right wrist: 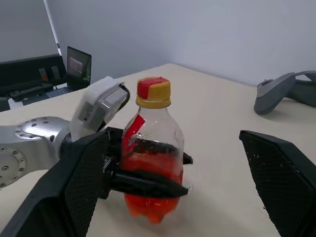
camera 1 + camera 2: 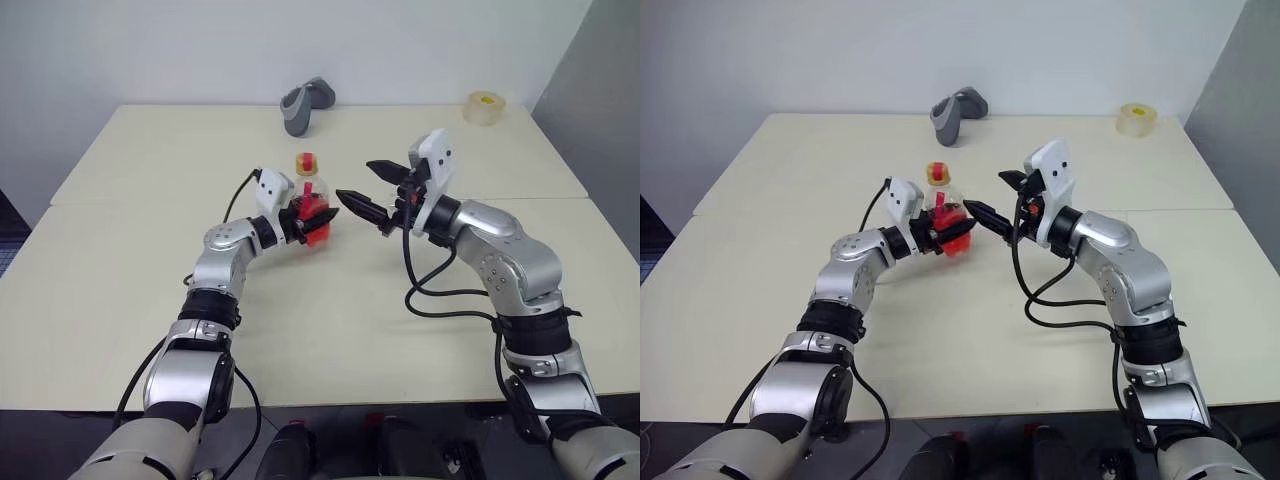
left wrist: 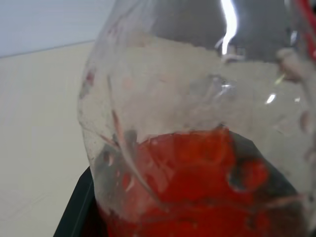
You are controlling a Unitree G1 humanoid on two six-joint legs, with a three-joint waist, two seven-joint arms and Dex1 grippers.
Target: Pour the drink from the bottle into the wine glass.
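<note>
Gripping the bottle point(image 1: 152, 163) low on its belly, left claw point(image 2: 306, 222) clamped around it, lifted near mid-counter point(image 2: 120, 290). Thin, light, likely squeezable plastic; drink point(image 3: 197, 187) fills only the bottom, cap on. Right claw point(image 2: 372, 190) gaping wide just beside. Best held firmly at the waist, not crushed.

Cream table point(image 2: 130, 300) with a seam, plain pale wall point(image 2: 150, 50) behind, dark monitor point(image 1: 79, 66) aside
</note>
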